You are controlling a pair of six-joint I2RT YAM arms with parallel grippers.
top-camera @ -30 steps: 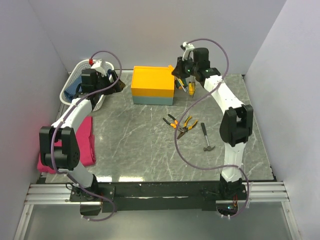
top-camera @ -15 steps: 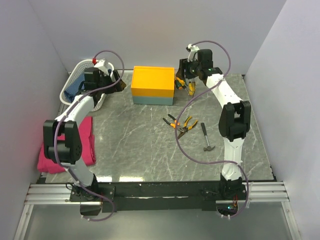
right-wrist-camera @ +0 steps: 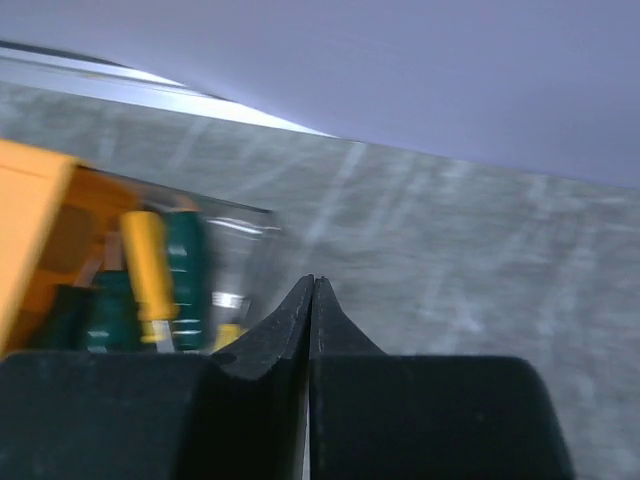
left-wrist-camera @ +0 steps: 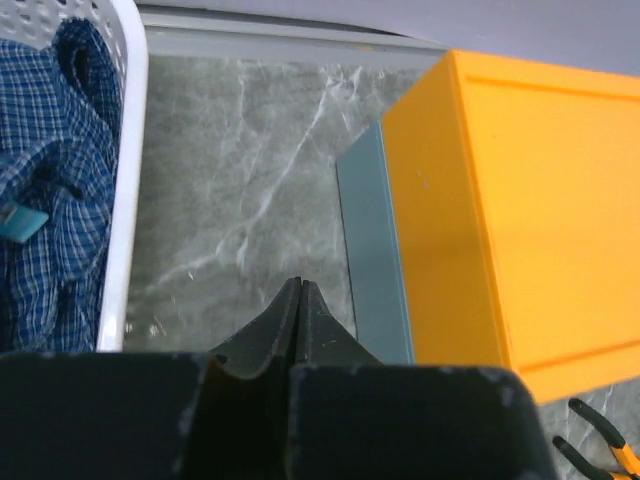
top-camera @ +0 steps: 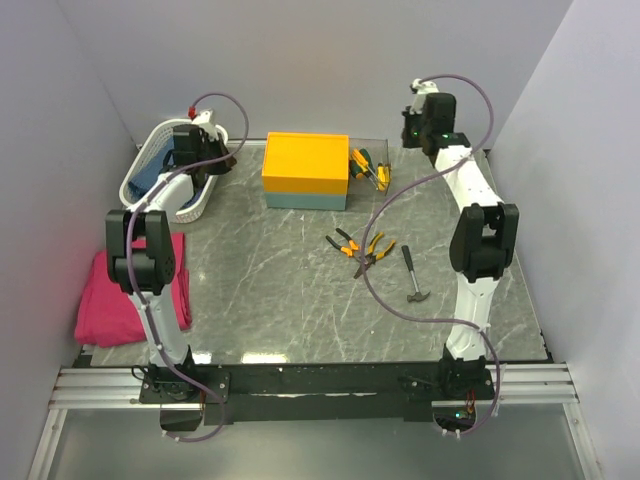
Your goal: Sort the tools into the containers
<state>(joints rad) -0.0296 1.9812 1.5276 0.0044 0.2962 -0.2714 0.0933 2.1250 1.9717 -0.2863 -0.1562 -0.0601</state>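
— Where do your claws stand?

— My right claw [right-wrist-camera: 312, 290] is pinched shut on nothing, up near the far right corner of the worktop [top-camera: 280, 290]. My left claw [left-wrist-camera: 300, 290] is likewise closed and empty, between the basket [left-wrist-camera: 128, 180] and the box [top-camera: 305, 165] by the far edge.

— And the tools?

— The screwdrivers [top-camera: 368, 168] sit in the clear bin [right-wrist-camera: 235, 235] against the box's right side; I judge those done. The pliers [top-camera: 360, 247] and the hammer [top-camera: 414, 277] lie loose on the worktop, right of centre, not yet sorted. The basket shows only a blue checked cloth [left-wrist-camera: 50, 200].
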